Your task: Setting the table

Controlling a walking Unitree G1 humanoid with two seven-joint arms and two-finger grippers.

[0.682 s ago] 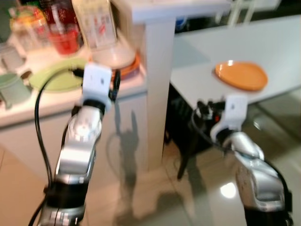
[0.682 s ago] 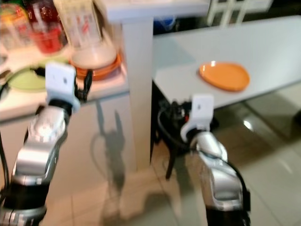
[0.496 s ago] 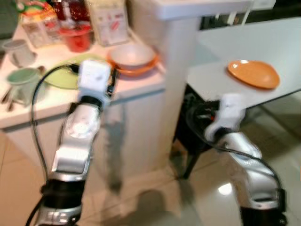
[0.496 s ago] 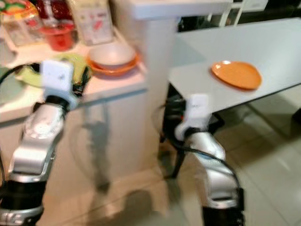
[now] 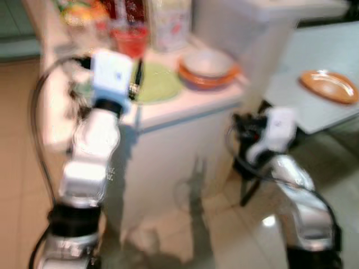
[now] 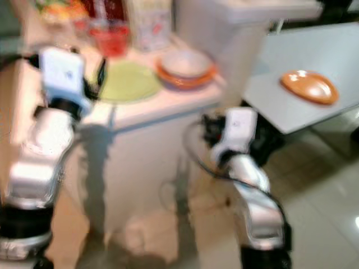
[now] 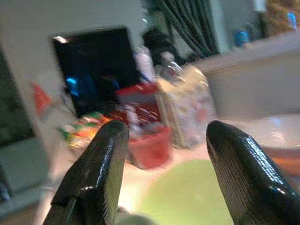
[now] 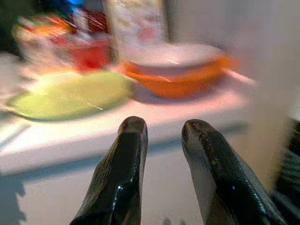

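Nearest, the right gripper (image 8: 161,140) hangs below the counter's (image 5: 185,109) front edge, fingers a little apart, holding nothing. The left gripper (image 7: 164,140) is raised at the counter's left edge, fingers wide apart and empty. On the counter lie a green plate (image 5: 157,84) and an orange bowl (image 5: 208,70) near the right edge. Farther right, an orange plate (image 5: 328,87) sits by the table's (image 5: 291,106) near edge.

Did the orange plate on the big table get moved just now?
No. The orange plate sits at the same spot near the table's front edge. It only slid across the picture because the robot's head camera turned left.
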